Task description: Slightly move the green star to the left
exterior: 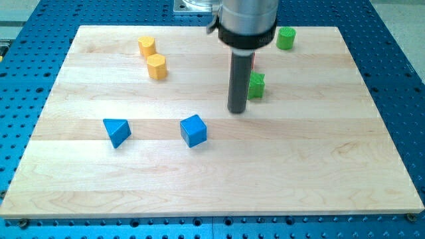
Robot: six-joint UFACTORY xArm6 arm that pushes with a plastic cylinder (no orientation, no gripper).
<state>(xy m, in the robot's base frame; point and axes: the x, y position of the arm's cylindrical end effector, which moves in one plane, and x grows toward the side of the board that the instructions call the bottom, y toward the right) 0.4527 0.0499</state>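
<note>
tip (237, 110) bare rod, grips nothing, at 8 o'clock of green star (256, 85) | you're on wrong side; pushing now sends star right | red block (253, 60) hidden behind rod, may get clipped

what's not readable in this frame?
- Green star: its left side is behind the rod, so its shape and any contact with my tip can't be confirmed.
- Red block: only a sliver shows past the rod; shape unknown.
- Arm above the rod: cut off by the view's top.

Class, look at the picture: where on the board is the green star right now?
The green star sits right of centre in the view's upper half, just right of my tip, partly hidden by the rod, with the green cylinder above and to its right.
</note>
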